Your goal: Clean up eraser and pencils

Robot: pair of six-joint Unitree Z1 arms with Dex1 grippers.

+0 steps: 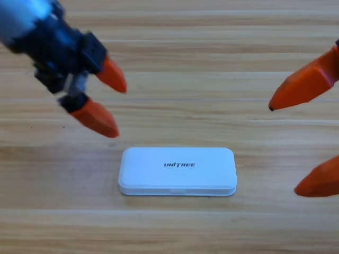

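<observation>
Below the gaping left gripper [116, 106], the closed white case [177, 171] lies left-to-right.
</observation>
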